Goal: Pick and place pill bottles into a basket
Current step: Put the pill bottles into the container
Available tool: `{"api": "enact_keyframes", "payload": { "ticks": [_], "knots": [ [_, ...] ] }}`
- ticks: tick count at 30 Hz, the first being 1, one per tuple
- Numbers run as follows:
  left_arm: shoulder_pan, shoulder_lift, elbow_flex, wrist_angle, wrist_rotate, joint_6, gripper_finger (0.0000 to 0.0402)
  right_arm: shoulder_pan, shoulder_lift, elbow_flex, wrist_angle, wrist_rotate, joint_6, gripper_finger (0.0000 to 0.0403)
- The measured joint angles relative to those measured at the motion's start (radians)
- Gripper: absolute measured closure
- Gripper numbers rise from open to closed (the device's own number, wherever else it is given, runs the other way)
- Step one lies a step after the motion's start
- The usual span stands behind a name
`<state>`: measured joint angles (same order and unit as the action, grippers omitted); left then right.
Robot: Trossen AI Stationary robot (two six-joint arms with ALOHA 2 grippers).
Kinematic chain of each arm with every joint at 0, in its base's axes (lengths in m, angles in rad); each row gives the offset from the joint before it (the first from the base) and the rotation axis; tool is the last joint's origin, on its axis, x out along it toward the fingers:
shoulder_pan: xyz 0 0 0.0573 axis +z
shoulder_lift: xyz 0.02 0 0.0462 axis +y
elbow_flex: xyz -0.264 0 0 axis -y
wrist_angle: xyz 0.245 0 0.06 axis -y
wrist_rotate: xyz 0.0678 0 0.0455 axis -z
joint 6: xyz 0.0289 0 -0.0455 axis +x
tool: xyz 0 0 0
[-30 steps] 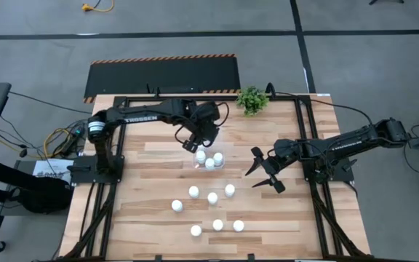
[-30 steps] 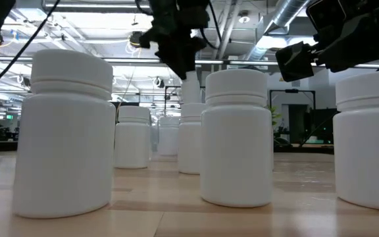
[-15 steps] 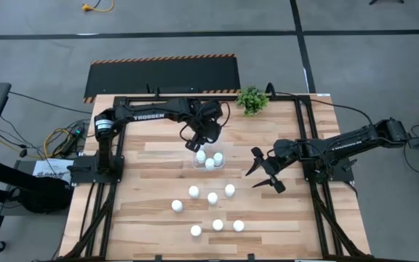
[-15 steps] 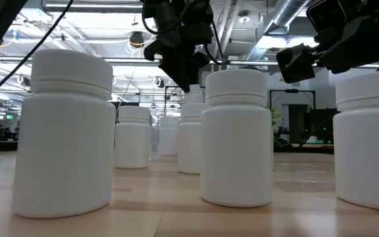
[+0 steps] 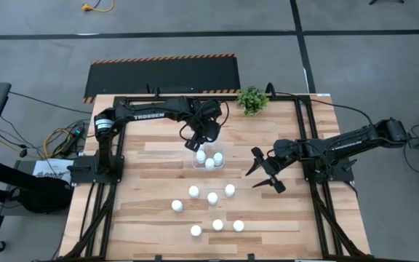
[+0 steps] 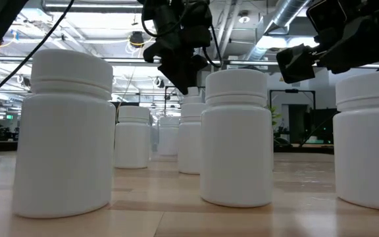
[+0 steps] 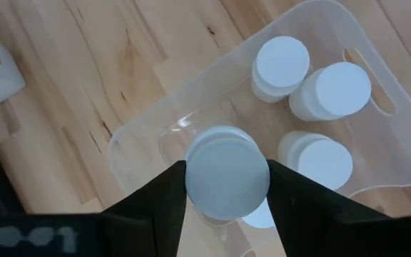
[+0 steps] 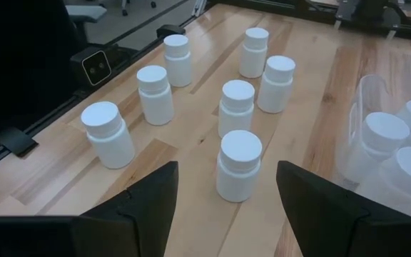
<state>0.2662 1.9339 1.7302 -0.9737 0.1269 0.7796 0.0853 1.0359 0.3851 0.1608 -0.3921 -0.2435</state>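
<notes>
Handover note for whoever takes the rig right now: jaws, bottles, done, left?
Left gripper: jaws shut on a pill bottle, held over the basket, not released.
Right gripper: jaws open, empty, waiting on the right side of the table beside the basket.
Basket: near the table's far middle, with three bottles visible inside; a fourth may sit under the held one, hard to tell.
Loose bottles: seven standing on the wood nearer the front.
Left: drop the held bottle, then move the seven.
</notes>
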Motion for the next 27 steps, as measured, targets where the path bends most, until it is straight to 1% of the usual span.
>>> {"api": "enact_keyframes", "payload": {
  "ticks": [7,11,16,27],
  "knots": [
    [0.0,0.0,0.0,-0.002,0.002,-0.014,0.0232,0.0,0.0,0.0,0.0,0.0,0.0,0.0173],
    [0.0,0.0,0.0,-0.003,0.032,-0.015,0.0232,0.0,0.0,0.0,0.0,0.0,0.0,0.0173],
    [0.0,0.0,0.0,-0.003,0.033,-0.015,0.0232,0.0,0.0,0.0,0.0,0.0,0.0,0.0173],
    [0.0,0.073,0.0,-0.003,0.051,-0.008,0.0232,0.0,0.0,0.0,-0.011,0.0,0.008,0.0173]
  ]
}}
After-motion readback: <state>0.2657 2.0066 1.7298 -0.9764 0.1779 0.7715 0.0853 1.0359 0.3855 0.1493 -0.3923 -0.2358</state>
